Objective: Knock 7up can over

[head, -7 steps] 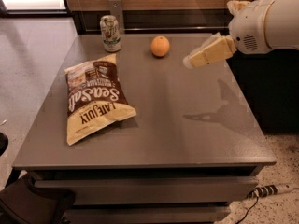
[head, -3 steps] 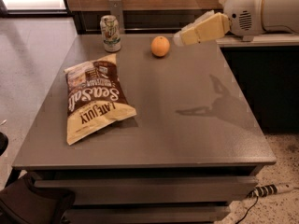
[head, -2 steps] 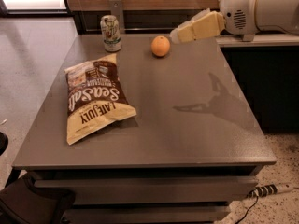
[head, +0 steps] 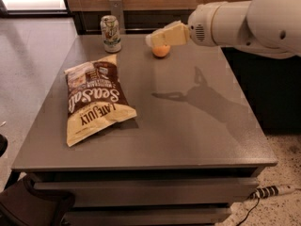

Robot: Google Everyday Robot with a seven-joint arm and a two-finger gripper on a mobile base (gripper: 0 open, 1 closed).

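7up can [head: 111, 33]: upright on the far left part of the table [head: 197, 140], close to the back edge.
Orange [head: 161, 51]: on the table to the right of the can, well apart from it, top partly hidden behind the gripper.
Chip bag [head: 96, 100]: flat on the left half, nearer the front; its far corner ends just short of the can's base.
Gripper [head: 153, 38]: in the air over the orange, tip pointing left toward the can, with bare tabletop between the two.
Jaws: spread wide open.
Arm [head: 244, 15]: white, reaching in from the right; shadow across the middle of the table.
Power strip [head: 275, 190]: on the floor, lower right.
Can's look: small cylinder, pale green-white body with green and red marks, silver rim on top.
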